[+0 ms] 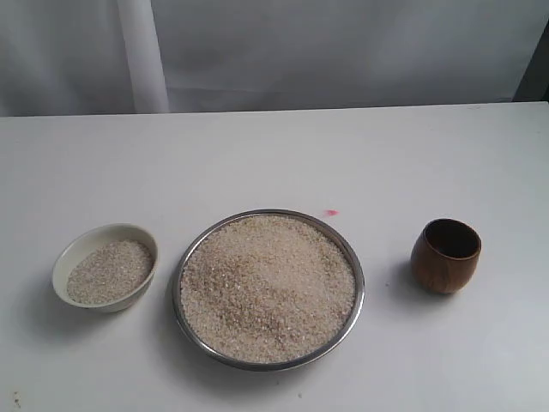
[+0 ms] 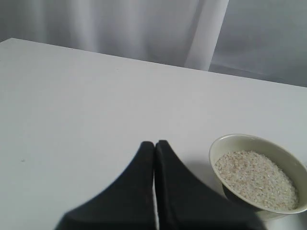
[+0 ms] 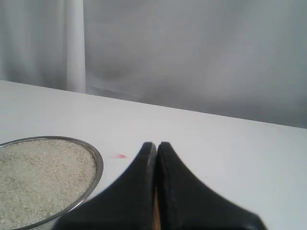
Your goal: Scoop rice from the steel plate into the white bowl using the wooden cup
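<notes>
Left end effector [image 2: 154, 143] and right end effector [image 3: 156, 144] hover pinched together, empty, above the table [image 1: 257, 154].

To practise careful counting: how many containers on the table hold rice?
2: the white bowl on the left, the steel plate in the middle. The wooden cup looks empty.

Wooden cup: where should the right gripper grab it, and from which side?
Probably grip the wooden cup across its barrel wall, below the rim, coming from the side away from the steel plate. It stands upright, mouth up, with nothing touching it. The right gripper is shut: open first.
</notes>
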You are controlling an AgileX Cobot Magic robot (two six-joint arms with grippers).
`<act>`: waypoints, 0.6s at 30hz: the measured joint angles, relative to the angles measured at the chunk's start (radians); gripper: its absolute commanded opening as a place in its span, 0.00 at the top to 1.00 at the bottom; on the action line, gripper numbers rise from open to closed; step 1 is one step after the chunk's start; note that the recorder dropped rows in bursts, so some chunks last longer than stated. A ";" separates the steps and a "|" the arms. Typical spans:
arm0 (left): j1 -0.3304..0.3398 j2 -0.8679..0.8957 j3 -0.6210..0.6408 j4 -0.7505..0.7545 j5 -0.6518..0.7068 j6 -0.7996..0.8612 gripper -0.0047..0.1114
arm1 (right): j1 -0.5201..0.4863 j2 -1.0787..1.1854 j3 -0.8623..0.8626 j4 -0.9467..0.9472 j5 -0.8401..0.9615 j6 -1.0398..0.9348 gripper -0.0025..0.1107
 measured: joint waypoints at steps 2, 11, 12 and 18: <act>0.000 0.000 0.000 0.000 0.000 0.000 0.96 | 0.000 0.000 0.000 0.000 0.000 0.000 0.98; 0.000 0.000 0.000 0.000 0.000 0.000 0.96 | 0.000 0.000 0.000 0.000 0.000 0.000 0.98; 0.000 0.000 0.000 0.000 0.000 0.000 0.96 | 0.000 0.000 0.000 0.000 0.000 0.000 0.98; 0.000 0.000 0.000 0.000 0.000 0.000 0.96 | 0.000 0.000 0.002 0.000 -0.133 0.000 0.98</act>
